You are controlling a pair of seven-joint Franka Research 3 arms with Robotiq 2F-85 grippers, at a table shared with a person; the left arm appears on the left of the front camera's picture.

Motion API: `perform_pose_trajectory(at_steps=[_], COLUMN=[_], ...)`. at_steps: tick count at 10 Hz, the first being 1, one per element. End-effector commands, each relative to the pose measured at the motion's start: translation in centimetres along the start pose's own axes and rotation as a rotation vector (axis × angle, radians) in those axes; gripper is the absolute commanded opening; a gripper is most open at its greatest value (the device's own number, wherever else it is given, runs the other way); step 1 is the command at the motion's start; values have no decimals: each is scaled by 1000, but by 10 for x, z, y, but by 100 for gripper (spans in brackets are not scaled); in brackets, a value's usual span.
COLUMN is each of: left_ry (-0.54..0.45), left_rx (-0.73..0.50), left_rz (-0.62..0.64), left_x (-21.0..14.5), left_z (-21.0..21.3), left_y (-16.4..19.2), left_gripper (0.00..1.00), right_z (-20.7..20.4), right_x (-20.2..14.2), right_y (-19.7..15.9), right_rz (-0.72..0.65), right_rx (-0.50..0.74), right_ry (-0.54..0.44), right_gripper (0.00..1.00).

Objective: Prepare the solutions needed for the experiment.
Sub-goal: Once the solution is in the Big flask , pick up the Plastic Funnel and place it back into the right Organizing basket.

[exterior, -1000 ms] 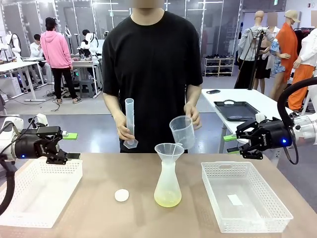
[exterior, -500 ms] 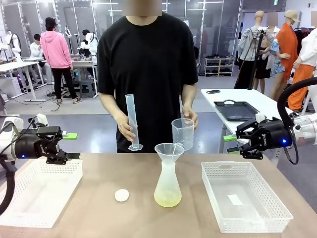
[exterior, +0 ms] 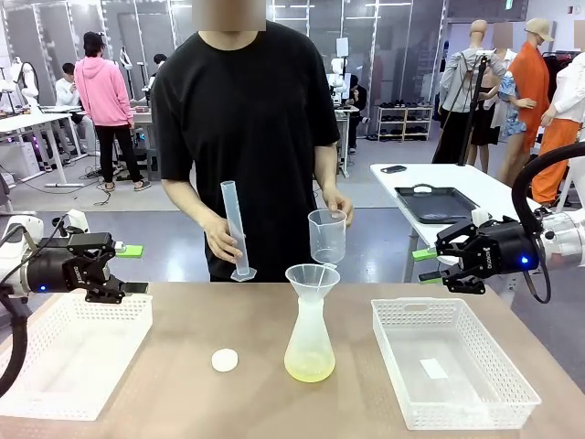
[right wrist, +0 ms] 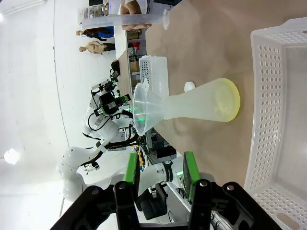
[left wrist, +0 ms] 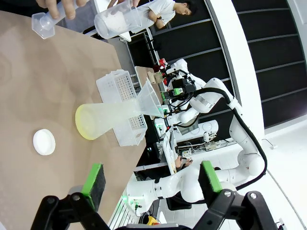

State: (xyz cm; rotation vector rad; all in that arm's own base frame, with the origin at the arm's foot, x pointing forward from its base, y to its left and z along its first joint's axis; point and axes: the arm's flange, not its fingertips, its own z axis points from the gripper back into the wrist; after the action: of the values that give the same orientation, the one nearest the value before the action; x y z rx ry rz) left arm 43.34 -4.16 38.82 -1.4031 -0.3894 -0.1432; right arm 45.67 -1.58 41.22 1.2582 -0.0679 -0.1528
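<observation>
A frosted conical flask with a clear funnel in its neck stands mid-table. The solutions form a shallow pale yellow layer at its bottom. Behind it, the person holds a graduated cylinder in one hand and an empty beaker in the other, both above the table's far edge. My left gripper hovers open over the left basket's far corner. My right gripper hangs part-open and empty beyond the right basket. The wrist views show the flask standing upright out beyond the pads.
A white basket sits at the table's left. A second white basket, holding a small white slip, sits at the right. A small white cap lies left of the flask. A side table with a black tray stands behind my right arm.
The person has shifted towards picture left, carrying the cylinder and the beaker that way, and the beaker now sits more upright. Neither gripper has moved.
</observation>
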Motion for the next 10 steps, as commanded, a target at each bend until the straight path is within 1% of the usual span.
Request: perform_pose_trajectory(at_steps=[1,2,3,4,7,9,10], left_ry=[-23,-23,-23,-23,-23,-23,-23], left_rx=[-29,-29,-29,-29,-29,-29,-29], left_rz=[-1,-1,-1,-1,-1,-1,-1], left_x=[2,2,2,2,2,2,2], left_z=[-2,-2,-2,-2,-2,-2,-2], left_y=[-2,-2,-2,-2,-2,-2,-2], left_gripper=[100,100,100,100,100,100,100], right_z=[1,0,0,-1,-6,-17,-25], right_x=[-1,0,-6,-14,-32,-48,-53], right_y=[0,0,13,32,77,101,111], right_rz=[-1,0,60,161,369,507,571], right_rx=[9,0,-36,-117,-334,-531,-604], right_ry=[4,0,5,4,-20,-37,-74], right_gripper=[48,48,48,48,48,48,48])
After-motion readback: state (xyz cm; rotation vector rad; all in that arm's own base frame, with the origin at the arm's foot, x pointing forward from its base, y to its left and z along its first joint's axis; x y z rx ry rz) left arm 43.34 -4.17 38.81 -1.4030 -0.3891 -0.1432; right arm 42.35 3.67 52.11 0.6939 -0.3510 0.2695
